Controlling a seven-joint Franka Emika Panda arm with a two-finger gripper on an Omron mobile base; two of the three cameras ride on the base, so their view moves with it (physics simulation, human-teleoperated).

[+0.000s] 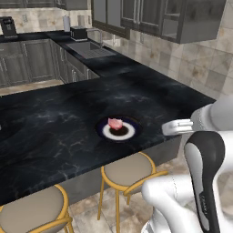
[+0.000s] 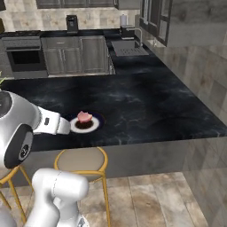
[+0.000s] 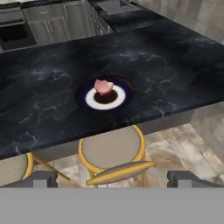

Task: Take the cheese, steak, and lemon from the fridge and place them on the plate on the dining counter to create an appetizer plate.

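One steak (image 1: 115,123) sits on the plate (image 1: 132,133) mid-frame in the left base view, on the dining counter (image 1: 54,123). Right base view: plate centre-left, a stool (image 2: 82,160) below. Hand view: gripper (image 3: 112,179) at bottom, jaws wide apart, empty.

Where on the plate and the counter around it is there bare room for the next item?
The steak sits on the far part of the plate; its near half and white ring are bare. The dining counter is bare to both sides of the plate and behind it toward the sink. Tightest spot: the narrow strip between plate and counter edge above the stool.
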